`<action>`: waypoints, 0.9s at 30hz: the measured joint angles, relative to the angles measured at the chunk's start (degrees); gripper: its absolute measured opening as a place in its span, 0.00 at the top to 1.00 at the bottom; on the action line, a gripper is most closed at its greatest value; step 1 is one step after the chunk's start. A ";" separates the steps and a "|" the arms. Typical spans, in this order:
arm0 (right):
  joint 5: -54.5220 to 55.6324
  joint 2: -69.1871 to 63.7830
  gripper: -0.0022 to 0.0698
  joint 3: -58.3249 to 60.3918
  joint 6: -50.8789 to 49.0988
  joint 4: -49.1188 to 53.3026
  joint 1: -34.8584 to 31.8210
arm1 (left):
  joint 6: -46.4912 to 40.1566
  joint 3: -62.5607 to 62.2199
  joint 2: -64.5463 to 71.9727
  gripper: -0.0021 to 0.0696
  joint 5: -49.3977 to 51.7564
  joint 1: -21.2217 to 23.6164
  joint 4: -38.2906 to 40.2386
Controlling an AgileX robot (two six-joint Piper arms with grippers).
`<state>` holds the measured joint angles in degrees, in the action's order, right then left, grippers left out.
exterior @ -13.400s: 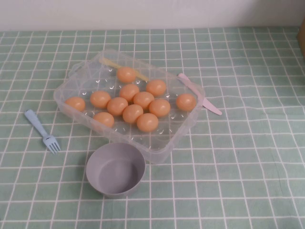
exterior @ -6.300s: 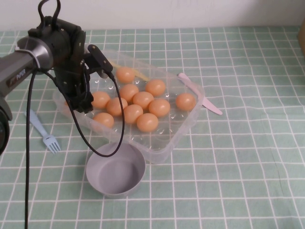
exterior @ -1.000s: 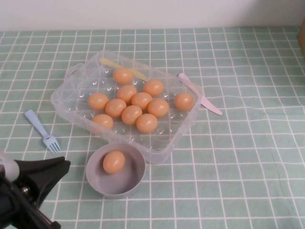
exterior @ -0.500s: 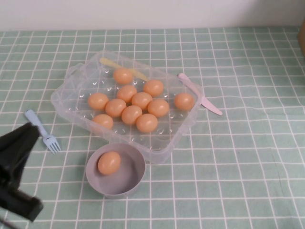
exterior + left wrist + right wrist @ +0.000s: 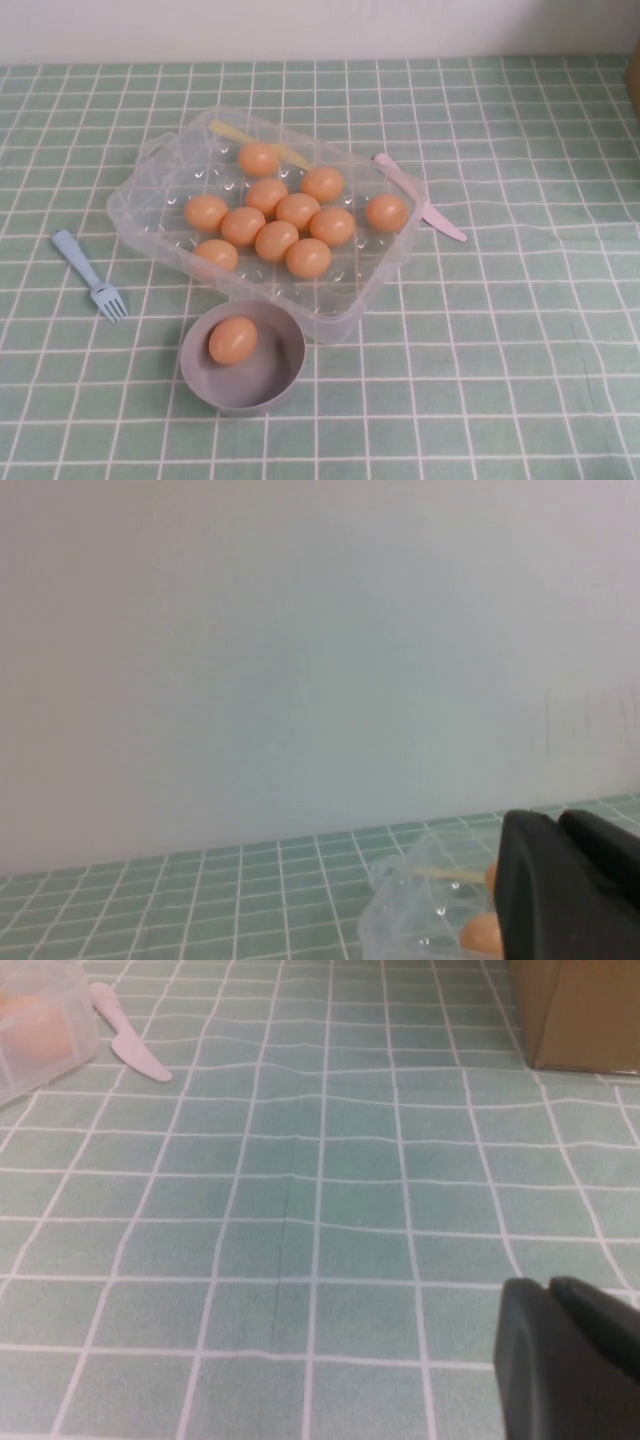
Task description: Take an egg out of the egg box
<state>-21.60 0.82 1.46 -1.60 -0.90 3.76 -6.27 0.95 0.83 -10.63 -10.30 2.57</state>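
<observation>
Looking done: egg [image 5: 233, 340] sits in the grey bowl [image 5: 280, 385], out of egg box [image 5: 345, 290] | left claw [image 5: 560, 890] closed, empty | right claw [image 5: 565, 1360] closed, empty, off to the side

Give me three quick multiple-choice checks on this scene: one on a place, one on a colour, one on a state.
1. Where does the lone egg lie?
A. in the grey bowl
B. on the bare cloth
C. held in the air

2. What colour is the fork?
A. pink
B. light blue
C. yellow

3. How is the left tool?
A. wide open
B. shut on an egg
C. shut and empty

Answers:
1 A: the egg sits inside the bowl, just in front of the egg box.
2 B: the fork lying left of the box is light blue.
3 C: the left wrist view shows the tool raised near the box, its fingers together with nothing between them. The right tool hangs over bare cloth to the right, also shut and empty.
</observation>
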 joint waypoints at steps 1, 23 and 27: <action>0.00 0.00 0.99 0.00 0.00 0.00 0.00 | 0.47 0.25 -0.81 0.97 0.86 0.35 -0.10; 0.00 0.00 0.99 0.00 0.00 0.00 0.00 | 1.37 0.47 -1.42 0.97 31.73 0.45 -1.26; 0.00 0.00 0.99 0.00 0.00 0.00 0.00 | 1.37 0.47 -1.42 0.97 31.73 0.45 -1.26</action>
<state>-21.60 0.82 1.46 -1.60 -0.90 3.76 -4.90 1.42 -0.59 21.10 -9.84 1.31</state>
